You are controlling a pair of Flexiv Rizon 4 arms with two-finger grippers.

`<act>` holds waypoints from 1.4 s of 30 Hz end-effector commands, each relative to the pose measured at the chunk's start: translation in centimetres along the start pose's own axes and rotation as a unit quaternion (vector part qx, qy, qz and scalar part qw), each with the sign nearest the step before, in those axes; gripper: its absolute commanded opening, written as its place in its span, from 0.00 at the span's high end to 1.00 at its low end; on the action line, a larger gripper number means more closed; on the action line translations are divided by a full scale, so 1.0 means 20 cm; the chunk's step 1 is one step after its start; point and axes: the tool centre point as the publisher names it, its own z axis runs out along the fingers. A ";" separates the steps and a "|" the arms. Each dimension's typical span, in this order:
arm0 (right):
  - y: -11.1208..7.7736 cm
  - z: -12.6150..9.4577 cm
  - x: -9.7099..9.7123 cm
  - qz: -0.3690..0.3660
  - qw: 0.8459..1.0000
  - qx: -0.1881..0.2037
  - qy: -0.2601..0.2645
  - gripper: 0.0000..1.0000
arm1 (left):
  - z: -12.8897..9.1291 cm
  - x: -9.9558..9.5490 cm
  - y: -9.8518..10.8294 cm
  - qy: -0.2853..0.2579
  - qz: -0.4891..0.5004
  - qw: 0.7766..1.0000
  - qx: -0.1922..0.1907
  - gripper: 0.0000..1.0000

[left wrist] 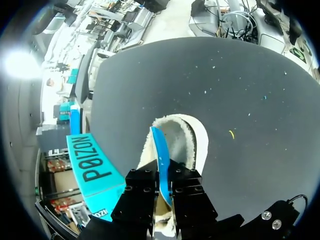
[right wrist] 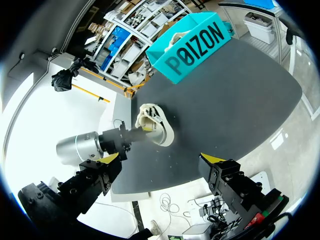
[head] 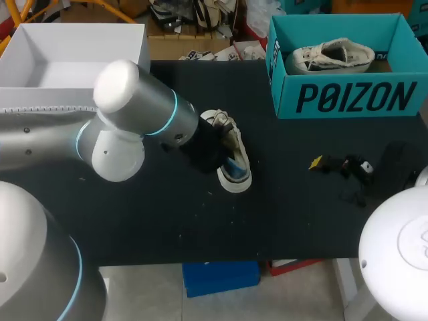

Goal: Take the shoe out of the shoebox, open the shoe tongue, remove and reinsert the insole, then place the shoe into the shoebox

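left jaws pinch the blue insole (left wrist: 159, 155) inside the shoe (left wrist: 182, 137); right jaws wide, well apart.

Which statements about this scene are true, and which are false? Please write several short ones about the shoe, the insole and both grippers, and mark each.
1. The left gripper is shut on the blue insole, which stands partly out of the shoe. True.
2. That shoe lies inside the teal shoebox. False: it lies on the black table, outside the box.
3. The right gripper is open and holds nothing. True.
4. The teal shoebox is empty. False: a second shoe lies in it.
5. The right gripper touches the shoe on the table. False: it is well apart from it.
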 end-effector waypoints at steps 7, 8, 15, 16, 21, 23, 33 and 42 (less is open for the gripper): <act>0.01 -0.01 -0.03 0.005 0.998 0.060 0.006 0.00 | 0.07 -0.01 0.03 0.017 -0.001 1.000 -0.018 1.00; 0.01 -0.01 -0.03 0.005 0.998 0.060 0.006 0.00 | 0.07 -0.01 0.03 0.019 -0.002 1.000 -0.020 1.00; 0.01 -0.01 -0.03 0.005 0.998 0.060 0.006 0.00 | 0.09 -0.01 0.01 0.022 0.002 1.000 -0.021 1.00; 0.01 -0.01 -0.03 0.005 0.998 0.060 0.006 0.00 | 0.09 -0.02 0.00 0.023 0.004 1.000 -0.020 1.00; 0.01 -0.01 -0.03 0.005 0.998 0.060 0.006 0.00 | 0.13 0.02 -0.06 0.033 0.004 0.999 -0.001 1.00; 0.01 -0.01 -0.03 0.005 0.998 0.060 0.006 0.00 | 0.14 0.03 -0.07 0.037 0.005 0.999 0.006 1.00; 0.01 -0.01 -0.03 0.005 0.998 0.060 0.006 0.00 | -0.02 0.00 -0.13 0.002 -0.014 0.997 0.073 0.00; 0.01 -0.01 -0.03 0.005 0.998 0.060 0.006 0.00 | -0.17 0.02 -0.10 0.016 0.014 0.998 0.064 0.60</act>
